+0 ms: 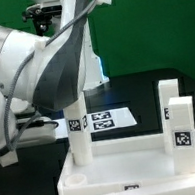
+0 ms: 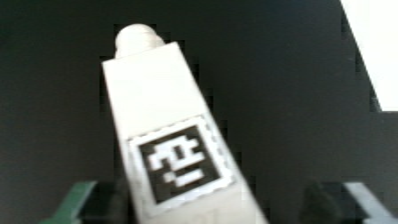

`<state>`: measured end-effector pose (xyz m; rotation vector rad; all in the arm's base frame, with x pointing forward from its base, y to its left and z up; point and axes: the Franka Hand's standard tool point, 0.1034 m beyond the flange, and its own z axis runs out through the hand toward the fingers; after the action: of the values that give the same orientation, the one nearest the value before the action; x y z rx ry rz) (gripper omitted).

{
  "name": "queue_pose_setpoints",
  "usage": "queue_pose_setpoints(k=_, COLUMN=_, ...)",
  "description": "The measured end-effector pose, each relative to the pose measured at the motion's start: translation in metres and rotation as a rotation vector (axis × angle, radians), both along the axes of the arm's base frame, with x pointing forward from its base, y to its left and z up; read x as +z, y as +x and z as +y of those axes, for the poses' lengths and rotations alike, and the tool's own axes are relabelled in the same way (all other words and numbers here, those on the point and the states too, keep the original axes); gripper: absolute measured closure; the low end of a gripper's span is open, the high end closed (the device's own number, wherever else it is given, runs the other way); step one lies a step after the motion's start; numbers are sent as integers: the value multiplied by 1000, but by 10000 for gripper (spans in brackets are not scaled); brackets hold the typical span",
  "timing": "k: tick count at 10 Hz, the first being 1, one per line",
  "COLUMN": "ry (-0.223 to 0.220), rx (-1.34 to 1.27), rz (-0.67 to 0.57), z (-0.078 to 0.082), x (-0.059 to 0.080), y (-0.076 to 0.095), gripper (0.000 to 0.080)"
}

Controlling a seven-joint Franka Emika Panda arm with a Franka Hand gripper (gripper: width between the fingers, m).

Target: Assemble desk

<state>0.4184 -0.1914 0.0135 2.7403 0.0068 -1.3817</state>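
The desk top [image 1: 131, 166] lies flat and white at the front. Two square legs [image 1: 169, 97] [image 1: 181, 123] with tags stand on its side at the exterior view's right. A third leg [image 1: 76, 139] stands upright at the top's corner at the exterior view's left. My gripper [image 1: 73, 107] reaches down to the left of this leg, its fingers mostly hidden by the arm. In the wrist view another leg [image 2: 169, 110] runs away from my gripper [image 2: 210, 207], with a rounded peg at its far end. The fingers [image 2: 71, 205] straddle it with dark gaps on both sides, open. Whether the third leg's peg is seated is hidden.
The marker board [image 1: 106, 119] lies on the black table behind the desk top. The big white arm fills the exterior view's left. A white edge [image 2: 390, 60] shows at the border of the wrist view.
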Motion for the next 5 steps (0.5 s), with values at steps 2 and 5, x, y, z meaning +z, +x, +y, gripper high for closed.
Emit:
queue_pose_setpoints(k=2, ry=0, rx=-3, rz=0, z=-1, x=0, y=0, gripper=516)
queue_pose_setpoints(k=5, ry=22, rx=-35, rz=19, z=7, x=37, y=12, gripper=515)
